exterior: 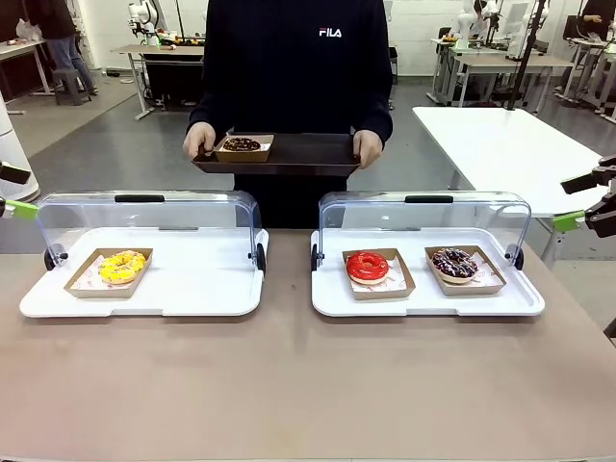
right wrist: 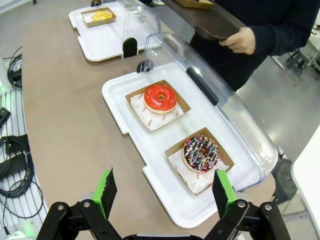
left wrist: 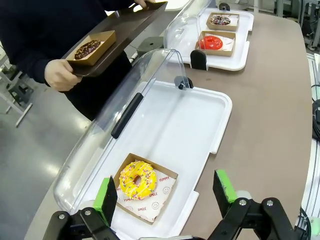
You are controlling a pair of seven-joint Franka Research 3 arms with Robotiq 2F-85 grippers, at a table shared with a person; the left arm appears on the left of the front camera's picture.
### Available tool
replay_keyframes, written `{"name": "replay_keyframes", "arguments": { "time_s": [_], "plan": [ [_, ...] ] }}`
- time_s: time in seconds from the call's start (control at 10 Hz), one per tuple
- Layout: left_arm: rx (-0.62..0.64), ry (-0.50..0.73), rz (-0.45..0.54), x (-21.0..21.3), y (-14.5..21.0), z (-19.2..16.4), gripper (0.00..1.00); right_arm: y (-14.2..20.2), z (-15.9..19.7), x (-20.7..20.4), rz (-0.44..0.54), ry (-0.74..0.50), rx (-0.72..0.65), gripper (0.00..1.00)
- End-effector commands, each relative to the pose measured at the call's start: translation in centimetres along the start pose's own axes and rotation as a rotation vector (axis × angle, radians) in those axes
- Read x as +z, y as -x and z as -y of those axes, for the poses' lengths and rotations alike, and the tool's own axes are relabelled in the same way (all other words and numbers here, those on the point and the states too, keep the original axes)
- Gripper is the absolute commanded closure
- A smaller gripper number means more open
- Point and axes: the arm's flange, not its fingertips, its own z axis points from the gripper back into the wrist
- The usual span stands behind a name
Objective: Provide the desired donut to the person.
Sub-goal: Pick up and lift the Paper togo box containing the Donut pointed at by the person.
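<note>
Nearest, my left claw (left wrist: 165,190) gapes empty by the yellow donut (left wrist: 137,179); right claw (right wrist: 164,189) likewise. I'd pinch its box (left wrist: 169,176) rim, not icing, and lift level toward the person (exterior: 289,77).

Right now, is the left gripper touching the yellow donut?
Apart. The front view shows the left gripper hanging beyond the tray's left end, with bare tray between it and the yellow donut.
</note>
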Motion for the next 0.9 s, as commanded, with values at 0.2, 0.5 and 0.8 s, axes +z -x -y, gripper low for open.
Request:
{"name": "replay_keyframes", "arguments": {
  "time_s": [0.2, 0.5, 0.8],
  "plan": [
    [0.000, 0.000, 0.000, 0.0, 0.0, 0.0, 0.00, 0.1, 0.2, -0.2, 0.024, -0.008, -0.002, 0.00],
    [0.000, 0.000, 0.000, 0.0, 0.0, 0.0, 0.00, 0.1, 0.2, -0.2, 0.024, -0.008, -0.002, 0.00],
    [0.000, 0.000, 0.000, 0.0, 0.0, 0.0, 0.00, 0.1, 0.2, -0.2, 0.024, -0.008, -0.002, 0.00]
  ]
}}
